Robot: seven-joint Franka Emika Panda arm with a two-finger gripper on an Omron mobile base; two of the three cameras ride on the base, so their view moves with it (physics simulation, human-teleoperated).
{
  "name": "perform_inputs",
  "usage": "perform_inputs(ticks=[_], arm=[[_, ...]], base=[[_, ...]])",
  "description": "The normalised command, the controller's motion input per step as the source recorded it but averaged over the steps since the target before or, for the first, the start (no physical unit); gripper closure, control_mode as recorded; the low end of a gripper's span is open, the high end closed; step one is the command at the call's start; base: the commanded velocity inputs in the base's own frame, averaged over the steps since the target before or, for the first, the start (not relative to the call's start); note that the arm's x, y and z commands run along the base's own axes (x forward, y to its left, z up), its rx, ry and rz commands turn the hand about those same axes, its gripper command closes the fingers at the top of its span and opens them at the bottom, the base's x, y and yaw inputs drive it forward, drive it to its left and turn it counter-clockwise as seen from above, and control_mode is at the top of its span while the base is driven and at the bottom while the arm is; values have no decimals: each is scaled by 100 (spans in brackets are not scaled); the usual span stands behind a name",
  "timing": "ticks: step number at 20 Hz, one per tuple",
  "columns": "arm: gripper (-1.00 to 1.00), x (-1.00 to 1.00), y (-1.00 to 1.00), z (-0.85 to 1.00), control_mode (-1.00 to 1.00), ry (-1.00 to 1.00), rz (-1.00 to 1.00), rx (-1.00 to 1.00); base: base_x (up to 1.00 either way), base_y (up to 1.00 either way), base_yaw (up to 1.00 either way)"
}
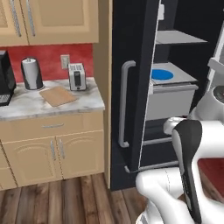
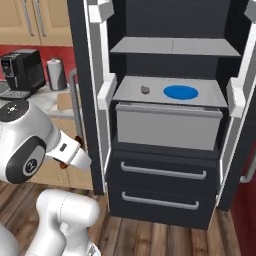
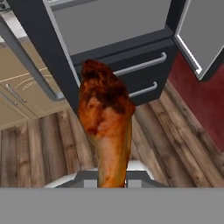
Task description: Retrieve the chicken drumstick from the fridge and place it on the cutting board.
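Reddish-brown roasted chicken drumstick (image 3: 106,127) clamped in the two-finger gripper (image 3: 111,180), out in front of the tall black fridge (image 2: 165,165).

In the hand view the gripper's jaws are closed narrow on the drumstick's thin bone end, and the meaty, darker end sticks out away from the hand above the brown wooden plank floor (image 3: 175,144). Beyond it the fridge stands open, with its two dark lower drawers (image 2: 162,187) shut, a light grey pushed-in bin (image 2: 167,125) above them, and a round blue plate (image 2: 181,92) beside a small mauve-brown oval lump (image 2: 145,90) on the grey shelf. To the left, the thin light-brown wooden cutting board (image 1: 57,96) lies flat on the marble countertop (image 1: 83,101), just in front of the silver toaster (image 1: 77,76).
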Motion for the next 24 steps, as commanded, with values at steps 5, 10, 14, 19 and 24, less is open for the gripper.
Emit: perform_inputs(ticks=[5,10,14,19,24], arm=[[100,0,0,0,100,0,0,0],[100,0,0,0,100,0,0,0],[100,0,0,0,100,0,0,0],[100,0,0,0,100,0,0,0],[100,0,0,0,100,0,0,0]], base=[[-33,49,-1],[-24,68,-1],[-14,76,-1],[4,69,0],[48,60,0]])
